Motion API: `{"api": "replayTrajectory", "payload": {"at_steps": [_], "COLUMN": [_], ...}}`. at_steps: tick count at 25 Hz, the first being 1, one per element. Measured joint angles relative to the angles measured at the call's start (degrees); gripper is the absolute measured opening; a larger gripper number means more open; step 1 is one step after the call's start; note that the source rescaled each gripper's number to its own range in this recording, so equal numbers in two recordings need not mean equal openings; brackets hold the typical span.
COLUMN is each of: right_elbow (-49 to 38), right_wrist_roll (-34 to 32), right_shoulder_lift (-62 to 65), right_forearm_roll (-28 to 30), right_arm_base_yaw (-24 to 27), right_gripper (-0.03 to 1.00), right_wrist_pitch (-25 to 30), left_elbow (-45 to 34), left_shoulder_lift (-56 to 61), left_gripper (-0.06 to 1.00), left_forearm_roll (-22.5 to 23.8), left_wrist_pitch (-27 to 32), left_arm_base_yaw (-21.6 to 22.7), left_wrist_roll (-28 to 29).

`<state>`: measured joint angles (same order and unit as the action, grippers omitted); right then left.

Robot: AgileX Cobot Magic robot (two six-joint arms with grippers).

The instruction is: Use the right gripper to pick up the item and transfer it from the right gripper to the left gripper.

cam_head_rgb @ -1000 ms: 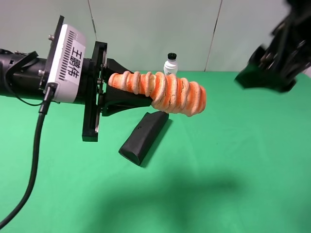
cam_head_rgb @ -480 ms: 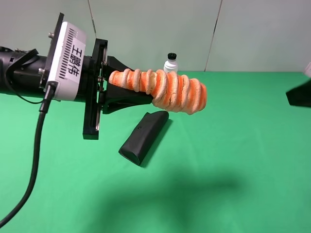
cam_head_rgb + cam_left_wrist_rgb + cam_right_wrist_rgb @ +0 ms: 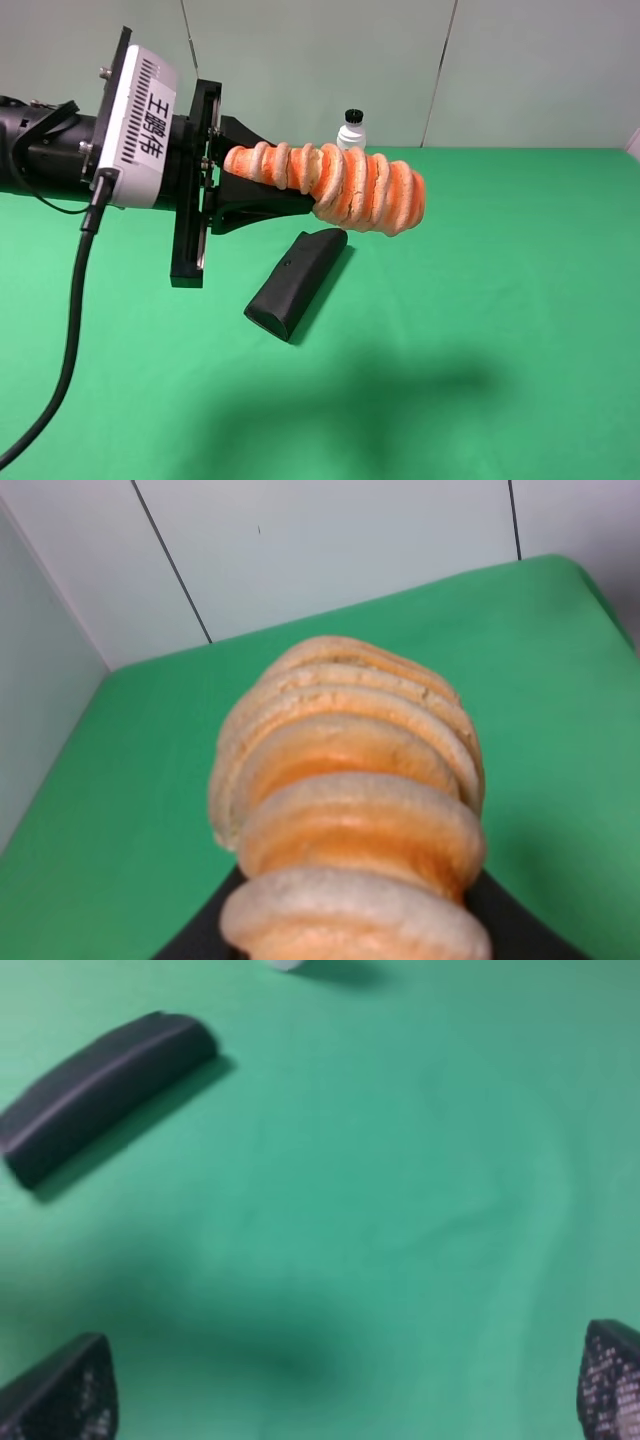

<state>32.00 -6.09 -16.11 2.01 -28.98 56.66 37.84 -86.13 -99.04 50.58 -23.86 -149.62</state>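
The item (image 3: 340, 186), an orange roll with cream ribs, is held level above the green table by my left gripper (image 3: 245, 190), which is shut on its left end. In the left wrist view the item (image 3: 350, 800) fills the middle, pointing away from the camera. My right gripper is out of the exterior high view. In the right wrist view its two fingertips (image 3: 60, 1395) stand far apart at the lower corners with only green cloth between them; it (image 3: 340, 1390) is open and empty.
A black wedge-shaped case (image 3: 295, 280) lies on the table below the item; it also shows in the right wrist view (image 3: 100, 1085). A white bottle (image 3: 351, 133) with a black cap stands at the back edge. The green table (image 3: 500, 300) ends at a grey wall.
My right arm has drawn back to the right and left the exterior high view. My left gripper and the item have stayed still.
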Motion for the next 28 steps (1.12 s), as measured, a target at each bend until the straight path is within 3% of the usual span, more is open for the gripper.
{"api": "replayTrajectory", "payload": {"at_steps": [6,28], "right_elbow": [-3.8,-4.1], "right_wrist_roll": [0.0,2.2], "right_shoulder_lift": [6.7,8.6], "right_forearm_roll": [-3.4,-1.7], "right_arm_base_yaw": [0.0,0.0], "right_gripper": [1.00,1.00], "right_wrist_pitch": [1.2,1.1], "left_elbow": [0.0,0.0], "left_shoulder_lift": [0.0,0.0], "left_gripper": [0.04,0.04], "left_forearm_roll": [0.0,0.0], "left_wrist_pitch": [0.0,-0.2], "left_arm_base_yaw": [0.0,0.0], "left_wrist_roll": [-0.1,-0.1]}}
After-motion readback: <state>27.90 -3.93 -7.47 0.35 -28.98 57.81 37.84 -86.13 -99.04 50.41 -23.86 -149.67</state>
